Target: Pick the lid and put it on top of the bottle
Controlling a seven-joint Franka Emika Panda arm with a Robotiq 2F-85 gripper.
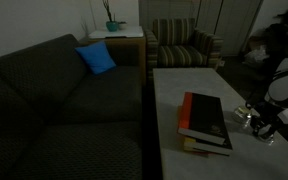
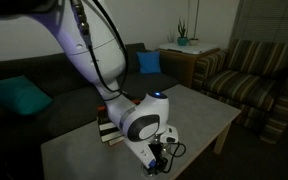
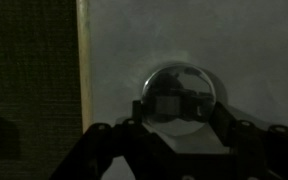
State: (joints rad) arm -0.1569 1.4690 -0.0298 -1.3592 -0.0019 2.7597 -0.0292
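In the wrist view a small round shiny lid (image 3: 182, 92) sits between my gripper's (image 3: 182, 112) two dark fingers, which press against its left and right edges; it mirrors the gripper. Pale table shows under it. In both exterior views the gripper (image 1: 266, 124) (image 2: 160, 154) is low over the table's end, beside the books. A small pale glassy bottle (image 1: 242, 113) stands on the table just beside the gripper. The bottle is out of sight in the wrist view.
A stack of books (image 1: 206, 122) (image 2: 110, 128) lies on the pale table (image 1: 174, 100) (image 2: 199, 115) close to the gripper. A dark sofa (image 1: 64, 100) runs along one table edge (image 3: 83, 70). A striped armchair (image 1: 184, 45) stands beyond.
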